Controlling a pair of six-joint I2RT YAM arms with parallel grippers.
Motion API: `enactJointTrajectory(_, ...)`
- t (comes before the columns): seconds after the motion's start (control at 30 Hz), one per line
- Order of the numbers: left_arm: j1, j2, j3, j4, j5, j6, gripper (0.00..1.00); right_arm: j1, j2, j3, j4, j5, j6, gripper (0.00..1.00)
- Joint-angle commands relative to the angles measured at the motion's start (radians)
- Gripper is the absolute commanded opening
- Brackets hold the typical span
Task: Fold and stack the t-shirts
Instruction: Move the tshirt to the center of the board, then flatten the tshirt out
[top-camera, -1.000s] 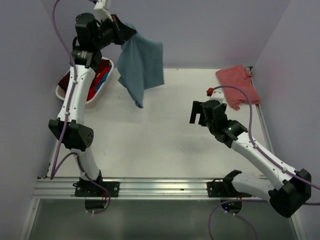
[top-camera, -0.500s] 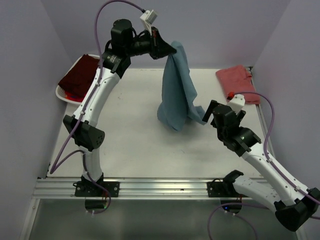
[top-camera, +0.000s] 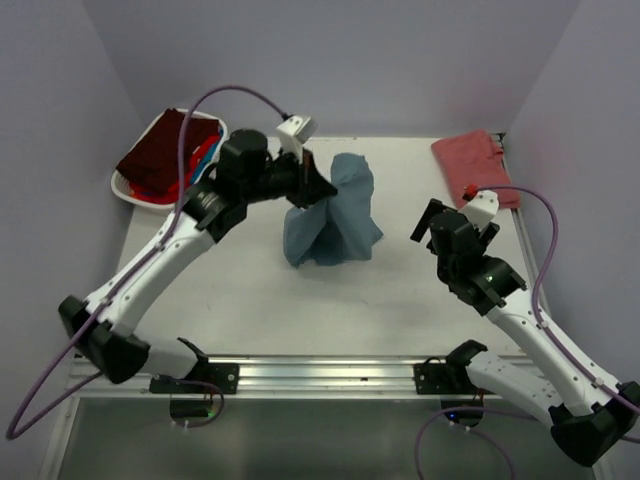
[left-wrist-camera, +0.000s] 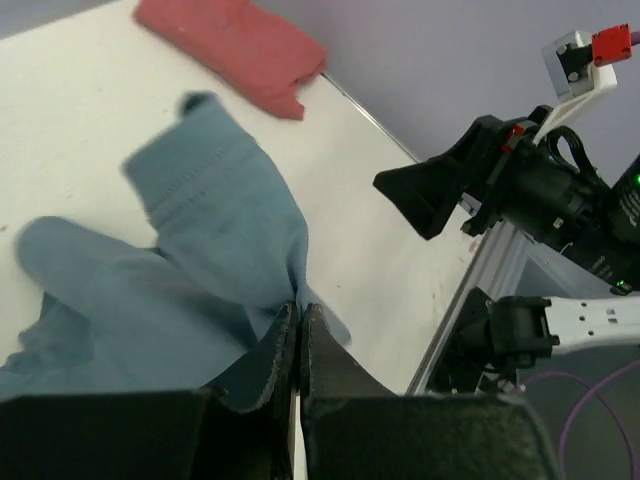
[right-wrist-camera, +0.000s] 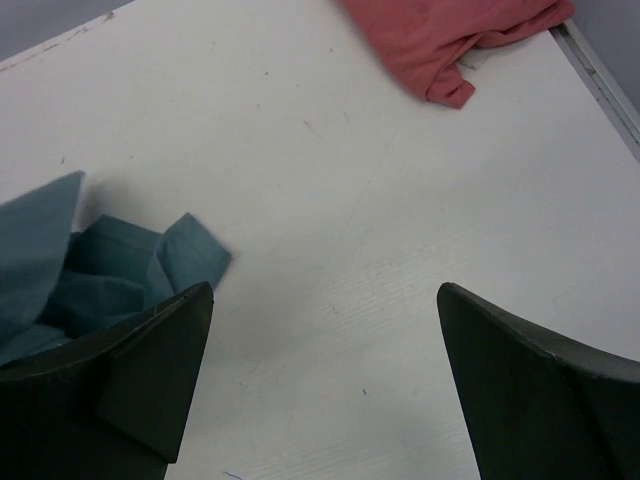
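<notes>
Left gripper (top-camera: 320, 186): jaws pressed together, pinching a fold of the teal shirt (top-camera: 335, 215), which hangs with its lower part bunched near the centre of the table (top-camera: 250, 290). Right gripper (top-camera: 432, 218): jaws spread wide, holding nothing, just right of that shirt. Salmon shirt (top-camera: 478, 165): far right corner. Basket (top-camera: 122, 188) with maroon shirt (top-camera: 160, 155): far left corner.

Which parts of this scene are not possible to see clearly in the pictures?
Basket, top view: the dark maroon shirt covers most of the shirts below; their number is unclear.
Teal shirt: bunched in every view; which part is collar or hem is unclear.
Salmon shirt, right wrist view: cut off by the top edge.
</notes>
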Motion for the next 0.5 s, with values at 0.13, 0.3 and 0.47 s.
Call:
enactJointTrajectory(0.13, 0.001, -0.525, -0.503, -0.093, -0.448, -0.190, 0.00, -0.013, 0.080, 0.020, 0.040, -0.036, -0.030, 0.99)
enactJointTrajectory(0.3, 0.001, -0.666, -0.661, -0.270, -0.585, -0.352, 0.00, -0.017, 0.175, 0.028, 0.116, -0.161, -0.070, 0.99)
enactJointTrajectory(0.47, 0.001, -0.680, -0.749, -0.359, -0.568, -0.438, 0.12, -0.020, 0.316, 0.068, 0.199, -0.353, -0.165, 0.99)
